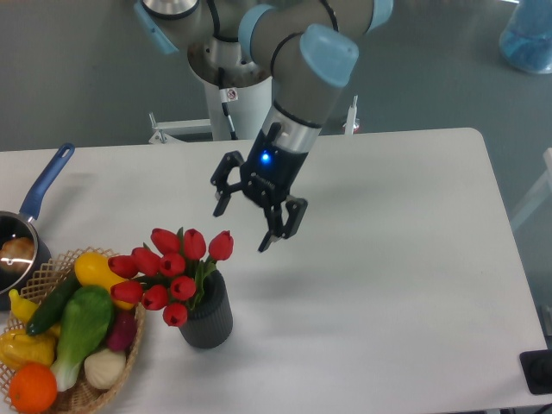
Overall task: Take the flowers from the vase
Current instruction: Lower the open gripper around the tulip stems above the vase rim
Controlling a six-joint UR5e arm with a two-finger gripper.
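The flowers [168, 272], a bunch of red tulip buds with green leaves, stand in the vase [209, 317], a small dark grey ribbed cylinder at the front left of the white table. The bunch leans left toward the basket. My gripper [242, 228] hangs above the table, up and to the right of the flowers, apart from them. Its two black fingers are spread wide and hold nothing.
A wicker basket [129, 358] of vegetables and fruit sits just left of the vase, nearly touching the flowers. A blue-handled saucepan [26, 220] is at the left edge. The table's front edge runs close below the vase.
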